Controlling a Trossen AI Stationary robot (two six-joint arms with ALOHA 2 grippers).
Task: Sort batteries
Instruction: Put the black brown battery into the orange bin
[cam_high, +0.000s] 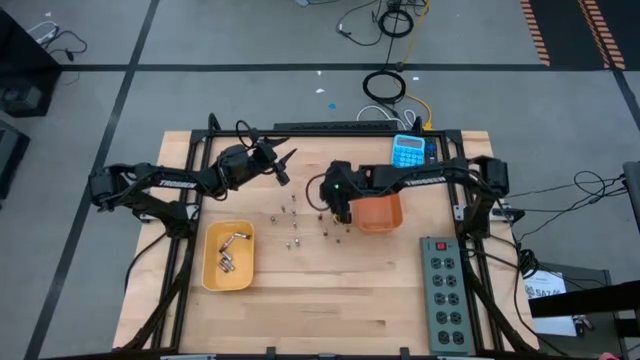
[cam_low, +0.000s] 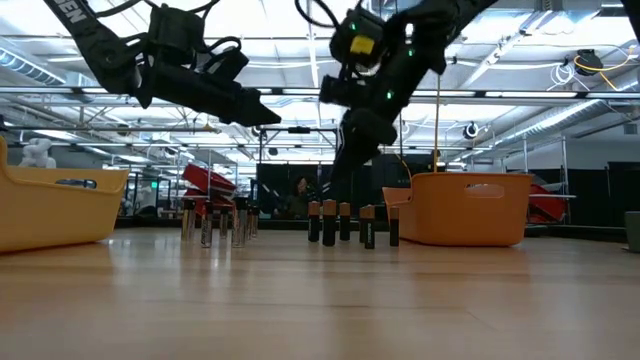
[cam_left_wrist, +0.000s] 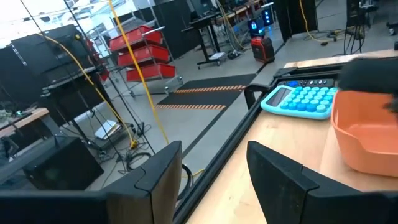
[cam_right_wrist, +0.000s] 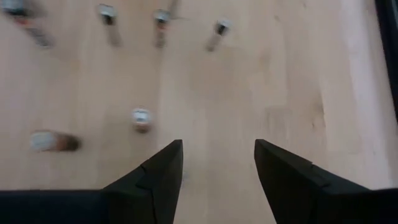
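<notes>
Several small batteries stand upright on their ends mid-table: silvery ones (cam_low: 210, 225) toward the left and darker ones (cam_low: 340, 222) beside the orange bin (cam_high: 378, 212). More batteries (cam_high: 230, 252) lie in the yellow bin (cam_high: 212, 268). My right gripper (cam_right_wrist: 217, 163) is open and points down over bare wood, with standing batteries (cam_right_wrist: 142, 119) just beyond its fingertips; in the high view it (cam_high: 339, 212) is at the orange bin's left side. My left gripper (cam_high: 281, 166) is open and raised (cam_low: 245, 105) over the table's far left part, touching nothing.
A blue calculator (cam_high: 408, 151) lies at the far edge behind the orange bin (cam_left_wrist: 367, 137). A grey power strip (cam_high: 447, 292) lies along the right side. Bare wood (cam_high: 330, 300) stretches across the near half of the table. Cables lie on the floor beyond.
</notes>
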